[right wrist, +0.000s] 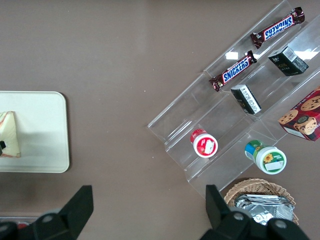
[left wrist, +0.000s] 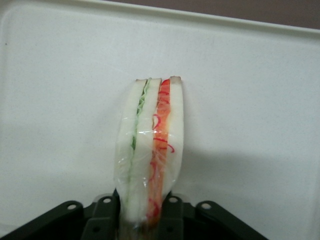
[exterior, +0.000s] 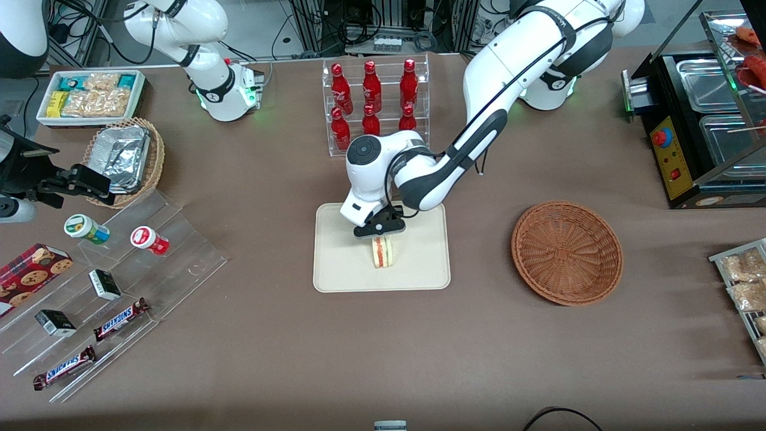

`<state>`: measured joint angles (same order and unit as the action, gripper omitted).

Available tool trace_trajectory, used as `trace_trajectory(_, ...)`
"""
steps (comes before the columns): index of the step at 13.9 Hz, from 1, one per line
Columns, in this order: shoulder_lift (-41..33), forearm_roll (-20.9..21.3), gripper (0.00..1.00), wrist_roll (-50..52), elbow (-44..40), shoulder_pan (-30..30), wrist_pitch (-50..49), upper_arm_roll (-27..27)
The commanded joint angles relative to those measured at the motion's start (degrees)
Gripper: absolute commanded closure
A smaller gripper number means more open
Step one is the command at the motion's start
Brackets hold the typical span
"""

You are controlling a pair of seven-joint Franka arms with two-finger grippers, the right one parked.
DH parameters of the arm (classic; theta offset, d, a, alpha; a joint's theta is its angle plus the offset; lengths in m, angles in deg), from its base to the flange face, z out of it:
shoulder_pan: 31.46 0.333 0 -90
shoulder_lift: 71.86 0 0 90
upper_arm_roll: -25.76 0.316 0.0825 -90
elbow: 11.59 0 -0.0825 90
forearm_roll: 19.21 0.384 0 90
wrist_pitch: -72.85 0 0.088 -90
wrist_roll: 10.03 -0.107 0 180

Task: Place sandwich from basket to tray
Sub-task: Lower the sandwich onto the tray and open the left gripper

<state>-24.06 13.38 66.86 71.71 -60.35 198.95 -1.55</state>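
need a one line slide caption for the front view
Left arm's hand releases the sandwich upright on the cream tray, with the brown wicker basket empty beside it.

Brown tablecloth [exterior: 269, 335] everywhere; rack of 6 red bottles [exterior: 374, 102] sits farther from the camera than the gripper [exterior: 379, 232].

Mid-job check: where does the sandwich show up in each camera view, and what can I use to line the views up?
Front view: the sandwich stands on the tray, under the gripper.
Left wrist view: the sandwich stands upright, between the fingers of the gripper, cream tray all around.
Right wrist view: sandwich at the picture's edge, on the tray.
Shared landmark: the tray.
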Motion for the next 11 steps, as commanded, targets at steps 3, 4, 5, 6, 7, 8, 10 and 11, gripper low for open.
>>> trace_trajectory(3, -4.2, 0.6, 0.00, 1.6, -1.5, 0.1, -3.3, 0.2)
trace_trajectory(4, -5.6, -0.9, 0.00, 1.5, -1.6, 0.2, -5.5, 0.2)
trace_trajectory(5, -7.9, -3.7, 0.00, 1.5, -1.7, 0.7, -7.4, 0.2)
trace_trajectory(6, -10.3, -6.3, 0.00, 1.4, -1.6, 1.4, -9.4, 0.3)
trace_trajectory(7, -13.3, -8.3, 0.00, 1.3, -1.5, 2.3, -12.2, 0.3)
trace_trajectory(8, -15.6, -10.2, 0.00, 1.4, -1.5, 3.5, -15.3, 0.3)
trace_trajectory(10, -20.5, -13.7, 0.00, 0.8, -1.2, 6.3, -21.6, 0.3)
trace_trajectory(11, -22.9, -14.7, 0.00, 0.7, -1.1, 8.0, -24.8, 0.2)
